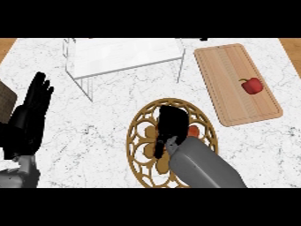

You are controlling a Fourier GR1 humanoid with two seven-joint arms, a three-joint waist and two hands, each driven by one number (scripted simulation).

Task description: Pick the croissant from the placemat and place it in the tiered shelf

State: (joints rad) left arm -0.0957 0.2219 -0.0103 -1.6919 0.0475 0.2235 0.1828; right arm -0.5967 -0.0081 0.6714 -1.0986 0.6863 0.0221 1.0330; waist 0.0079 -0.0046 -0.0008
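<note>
white marble counter [114, 110], wood showing at its sides. right hand [171, 128] sits over the placemat [140, 132], hiding the croissant; an orange bit shows beside it. can't tell how its fingers lie. best curl fully round before lifting toward the shelf [123, 55]. left hand [32, 110] rests, fingers straight.

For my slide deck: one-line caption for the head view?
Right hand down on the placemat, croissant hidden; left hand rests open; shelf behind.
</note>
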